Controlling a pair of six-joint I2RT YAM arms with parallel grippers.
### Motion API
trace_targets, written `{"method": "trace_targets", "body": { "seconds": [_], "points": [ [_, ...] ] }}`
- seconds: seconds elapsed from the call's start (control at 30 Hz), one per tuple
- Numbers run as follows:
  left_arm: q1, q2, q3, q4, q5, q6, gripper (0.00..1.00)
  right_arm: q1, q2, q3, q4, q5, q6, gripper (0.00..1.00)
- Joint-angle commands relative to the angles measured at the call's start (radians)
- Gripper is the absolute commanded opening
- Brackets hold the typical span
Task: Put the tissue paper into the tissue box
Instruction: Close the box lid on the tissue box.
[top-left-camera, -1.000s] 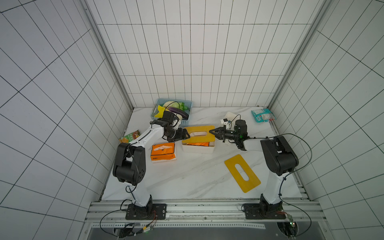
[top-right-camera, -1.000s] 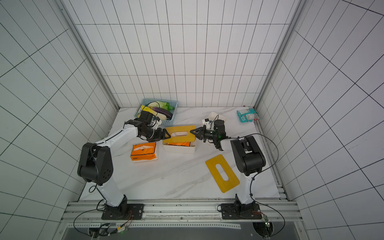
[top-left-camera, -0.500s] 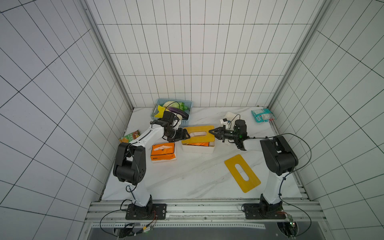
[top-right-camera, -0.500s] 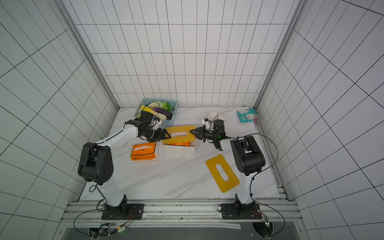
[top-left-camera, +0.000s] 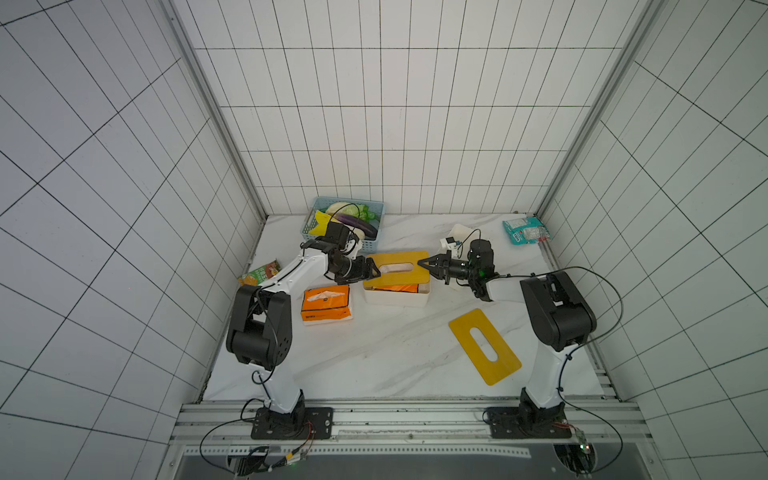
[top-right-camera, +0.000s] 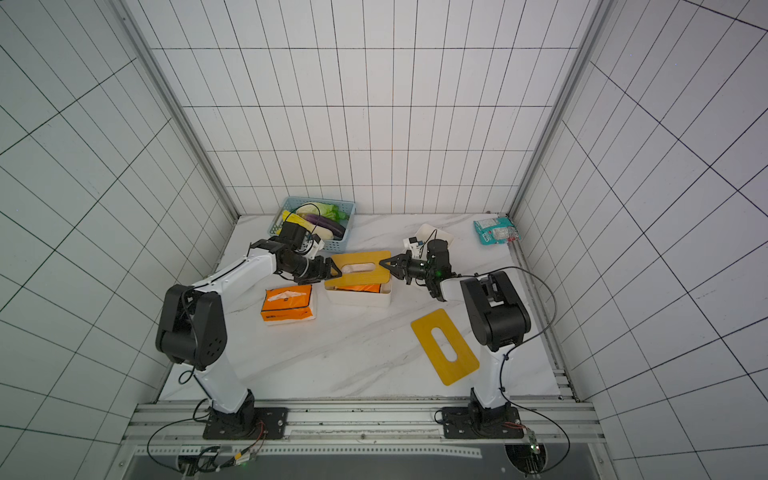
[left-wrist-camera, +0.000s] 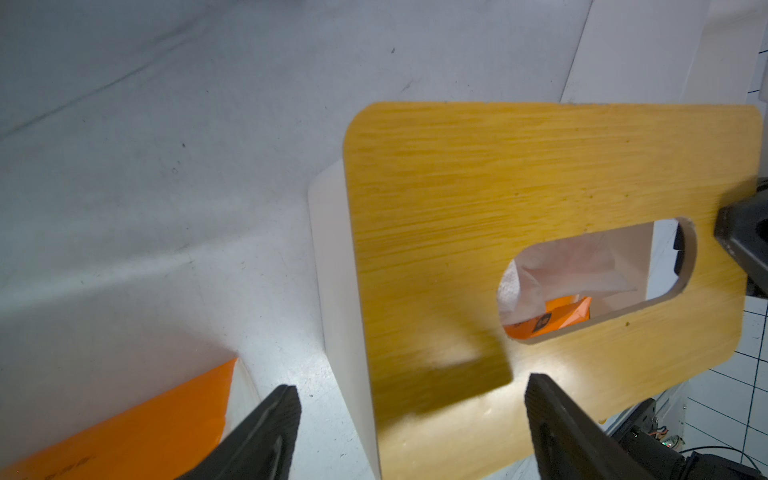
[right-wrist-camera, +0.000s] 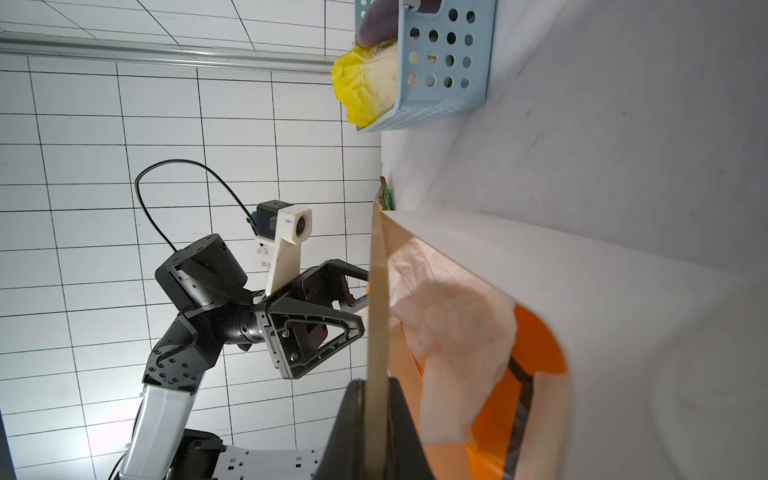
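In both top views the white tissue box (top-left-camera: 395, 297) (top-right-camera: 357, 298) stands mid-table. My right gripper (top-left-camera: 422, 264) (right-wrist-camera: 376, 390) is shut on the right edge of its yellow wooden lid (top-left-camera: 399, 278) (right-wrist-camera: 377, 291), holding the lid just above the rim. An orange tissue pack (right-wrist-camera: 540, 345) lies inside, and its white tissue paper (right-wrist-camera: 453, 332) (left-wrist-camera: 561, 270) rises under the lid's slot. At the lid's left end my left gripper (top-left-camera: 374, 270) (left-wrist-camera: 411, 386) is open, gripping nothing. A second orange tissue pack (top-left-camera: 326, 303) lies left of the box.
A blue basket (top-left-camera: 345, 218) of vegetables stands behind the left arm. Another yellow slotted lid (top-left-camera: 484, 345) lies at the front right. A teal packet (top-left-camera: 525, 230) sits in the back right corner and a green snack packet (top-left-camera: 259, 272) by the left wall.
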Motion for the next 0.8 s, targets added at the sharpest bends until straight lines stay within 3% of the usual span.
{"method": "trace_targets", "body": {
  "seconds": [0.0,0.77],
  "points": [
    [-0.002,0.016,0.03,0.005,0.011,0.015,0.83,-0.011,0.013,-0.026,0.045,-0.028,0.005,0.0],
    [-0.001,0.006,0.024,0.026,0.045,0.009,0.83,-0.025,0.024,-0.042,0.059,-0.041,0.007,0.0]
  ]
}}
